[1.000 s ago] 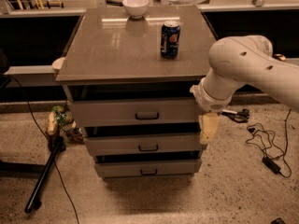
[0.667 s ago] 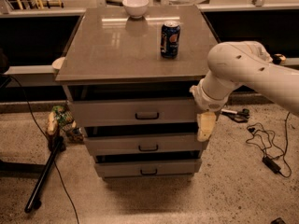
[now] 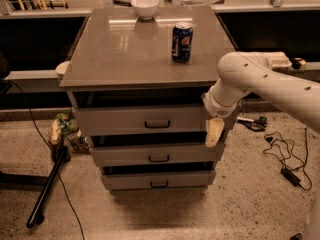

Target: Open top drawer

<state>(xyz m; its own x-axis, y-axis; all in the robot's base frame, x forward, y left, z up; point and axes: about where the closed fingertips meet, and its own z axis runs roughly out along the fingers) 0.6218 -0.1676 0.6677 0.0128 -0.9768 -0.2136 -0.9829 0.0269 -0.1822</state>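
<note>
The top drawer is the widest grey drawer just under the cabinet's tabletop, with a small dark loop handle at its centre. Its front stands about level with the cabinet frame. My gripper hangs from the white arm at the drawer's right end, well right of the handle, its pale fingers pointing down over the drawer's right edge. Two narrower grey drawers sit below it, each stepped slightly inward.
A blue soda can and a white bowl stand on the tabletop. A black stand leg and cable lie on the floor at left. Cables and a power adapter lie at right.
The arm and gripper have shifted slightly left and lower along the right end of the top drawer. The drawers have not moved.
</note>
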